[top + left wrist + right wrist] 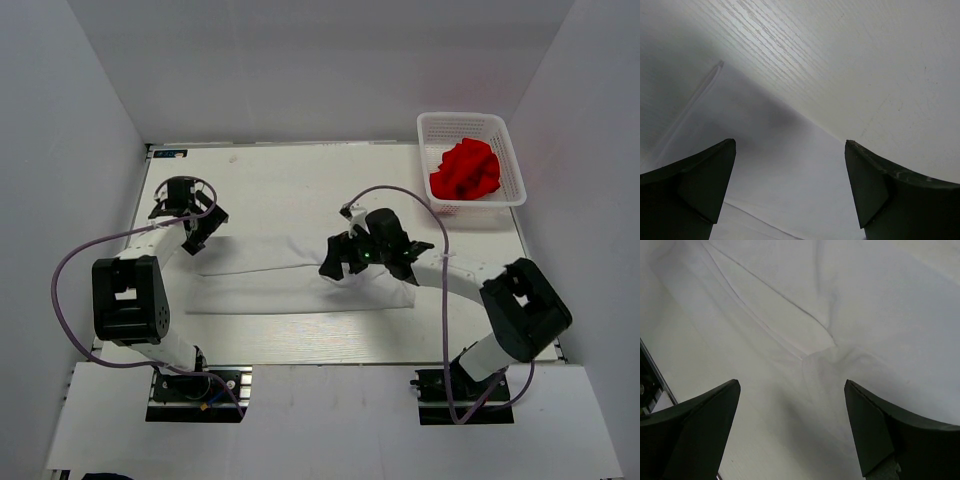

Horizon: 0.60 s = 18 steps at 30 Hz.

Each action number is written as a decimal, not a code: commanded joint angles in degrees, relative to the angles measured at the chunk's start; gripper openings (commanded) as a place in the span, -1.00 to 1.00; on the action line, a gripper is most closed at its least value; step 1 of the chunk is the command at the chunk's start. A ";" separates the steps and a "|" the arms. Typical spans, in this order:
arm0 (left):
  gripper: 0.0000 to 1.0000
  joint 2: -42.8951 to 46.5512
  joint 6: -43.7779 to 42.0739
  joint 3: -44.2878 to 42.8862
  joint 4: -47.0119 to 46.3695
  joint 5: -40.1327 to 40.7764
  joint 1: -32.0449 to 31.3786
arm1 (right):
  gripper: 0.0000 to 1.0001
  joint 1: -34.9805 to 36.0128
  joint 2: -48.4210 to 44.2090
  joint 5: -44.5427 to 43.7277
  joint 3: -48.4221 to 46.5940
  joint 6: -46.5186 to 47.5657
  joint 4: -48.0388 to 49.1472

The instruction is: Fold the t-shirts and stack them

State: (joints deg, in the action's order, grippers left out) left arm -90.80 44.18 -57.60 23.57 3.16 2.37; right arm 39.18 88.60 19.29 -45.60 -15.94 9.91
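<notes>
White shirt (300, 280): it lies across the middle of the desk (300, 180) as a long folded band, with one end near each of my arms.
Red shirt (465, 170): crumpled in a heap inside the basket (428, 150) at the far right corner, not yet folded.
Feel: I judge both shirts light, limp and soft. They have no stiffness to carry a fold, the layers can slip apart, and the cloth can slide on the smooth desk. Neither is fragile.
Where I take the white one: at the two ends of the band, pinching low at an edge so that every layer comes up together. The corner in my left wrist view and the creased fold in my right wrist view look like fair spots.
Where I take the red one: by a raised bunch on top to lift it out, then by shoulders or hem once it is spread.
Left hand (790, 142): fingers wide apart and empty, over the band's left corner.
Right hand (790, 382): fingers wide apart and empty, low over the cloth near the right end.
Count: two shirts, one white and one red; one basket; two hands.
</notes>
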 commanded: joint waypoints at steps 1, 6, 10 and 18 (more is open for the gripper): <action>0.99 1.24 -0.68 1.88 -2.03 -1.22 -0.53 | 0.81 -0.07 -3.08 -3.82 -0.89 2.14 -2.35; 0.99 -1.48 -1.21 3.55 -3.18 -3.33 -0.53 | 0.81 0.02 -0.97 -4.35 -0.27 1.62 -3.41; 0.99 -3.84 -1.21 3.55 -2.05 -1.94 -0.53 | 0.81 0.11 0.78 -3.21 0.25 1.35 -4.98; 0.99 -5.88 -0.59 3.55 1.12 1.94 -0.53 | 0.81 1.43 -8.95 2.24 8.85 2.06 -14.20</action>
State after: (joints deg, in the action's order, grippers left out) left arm -95.33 43.62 -54.63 21.82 2.55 1.91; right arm 39.86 84.88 17.89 -39.64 -14.52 0.84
